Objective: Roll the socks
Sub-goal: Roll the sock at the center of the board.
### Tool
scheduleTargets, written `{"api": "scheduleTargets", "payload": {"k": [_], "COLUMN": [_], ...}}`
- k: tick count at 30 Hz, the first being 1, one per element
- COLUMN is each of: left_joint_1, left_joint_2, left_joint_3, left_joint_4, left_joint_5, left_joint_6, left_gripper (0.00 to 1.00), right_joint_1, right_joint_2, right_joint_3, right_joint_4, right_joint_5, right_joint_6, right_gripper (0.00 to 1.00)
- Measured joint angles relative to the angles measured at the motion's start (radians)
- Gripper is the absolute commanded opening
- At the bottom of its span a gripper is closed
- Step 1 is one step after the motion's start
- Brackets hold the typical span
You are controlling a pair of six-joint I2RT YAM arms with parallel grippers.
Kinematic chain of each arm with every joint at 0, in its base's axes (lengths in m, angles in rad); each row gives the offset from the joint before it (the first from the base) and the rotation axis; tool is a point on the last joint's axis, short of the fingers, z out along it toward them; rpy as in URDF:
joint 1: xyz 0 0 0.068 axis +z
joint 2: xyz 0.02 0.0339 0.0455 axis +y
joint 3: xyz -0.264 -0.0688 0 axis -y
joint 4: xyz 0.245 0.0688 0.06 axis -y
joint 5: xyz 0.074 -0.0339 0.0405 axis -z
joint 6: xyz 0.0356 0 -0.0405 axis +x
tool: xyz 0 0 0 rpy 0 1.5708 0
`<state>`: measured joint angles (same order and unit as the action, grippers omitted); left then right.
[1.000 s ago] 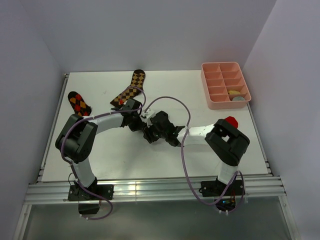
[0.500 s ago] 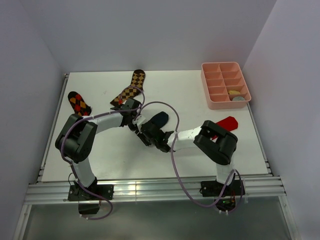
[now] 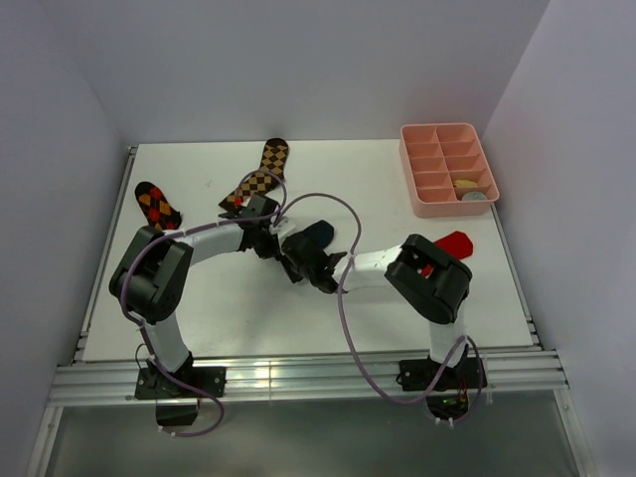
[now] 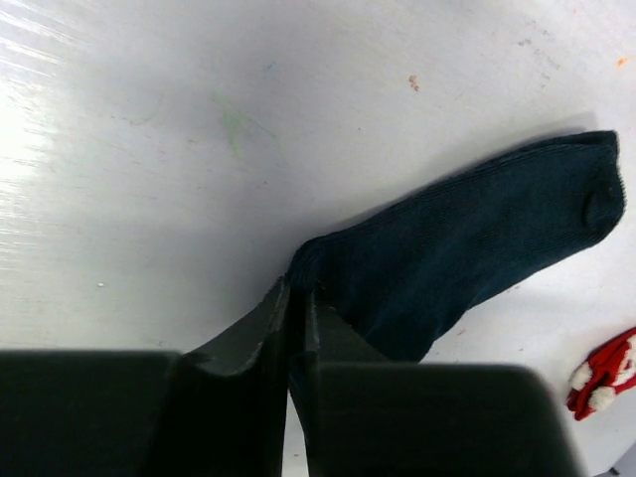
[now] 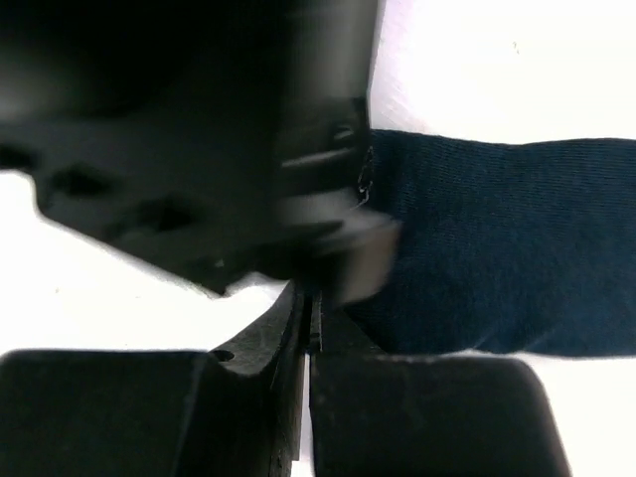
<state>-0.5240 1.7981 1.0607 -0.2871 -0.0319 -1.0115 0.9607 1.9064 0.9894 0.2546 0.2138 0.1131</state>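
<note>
Right pincer [image 5: 308,300] has clenched beside the navy sock [image 4: 467,238]; left pincer [image 4: 300,290] pinches its cuff

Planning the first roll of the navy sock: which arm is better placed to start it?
Probably left. The left gripper is closed on a corner of the navy sock, which lies flat beyond it. The right gripper is shut beside the sock's edge; whether it caught fabric is unclear.

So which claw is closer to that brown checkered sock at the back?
Left. The left claw sits just in front of the brown checkered sock; the right claw is farther forward, beside the navy sock.
</note>
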Motion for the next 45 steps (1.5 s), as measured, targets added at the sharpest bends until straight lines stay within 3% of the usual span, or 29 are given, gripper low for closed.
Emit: {"api": "scheduleTargets", "payload": {"k": [7, 10, 12, 20, 27, 34, 38, 45], "left_joint_1": [0.002, 0.009, 0.014, 0.020, -0.001, -0.031, -0.037, -0.045], "left_joint_2": [-0.016, -0.054, -0.087, -0.193, -0.217, -0.215, -0.188, -0.150], "left_joint_3": [-0.014, -0.051, -0.076, -0.173, -0.281, -0.306, -0.305, -0.303], "left_joint_4": [0.027, 0.048, 0.061, 0.154, 0.216, 0.258, 0.286, 0.329], "left_joint_5": [-0.005, -0.010, -0.013, -0.011, 0.010, 0.031, 0.036, 0.051], "left_joint_6": [-0.016, -0.035, -0.053, -0.096, -0.148, -0.177, -0.185, -0.204], "left_gripper": [0.39, 0.53, 0.57, 0.57, 0.55, 0.50, 0.39, 0.29], "right_joint_1": [-0.188, -0.270, -0.322, -0.439, -0.496, -0.503, -0.503, -0.503], "right_joint_2": [-0.024, -0.026, -0.025, 0.069, 0.194, 0.205, 0.175, 0.164], "right_joint_3": [-0.020, -0.056, -0.088, -0.195, -0.223, -0.227, -0.227, -0.222], "right_joint_4": [-0.021, 0.021, 0.060, 0.381, 0.677, 0.628, 0.531, 0.483], "right_joint_5": [-0.359, -0.518, -0.627, -0.996, -1.107, -1.089, -1.059, -1.045], "right_joint_6": [0.164, 0.242, 0.301, 0.657, 0.974, 0.978, 0.933, 0.914], "right_gripper": [0.00, 0.00, 0.00, 0.00, 0.00, 0.00, 0.00, 0.00]}}
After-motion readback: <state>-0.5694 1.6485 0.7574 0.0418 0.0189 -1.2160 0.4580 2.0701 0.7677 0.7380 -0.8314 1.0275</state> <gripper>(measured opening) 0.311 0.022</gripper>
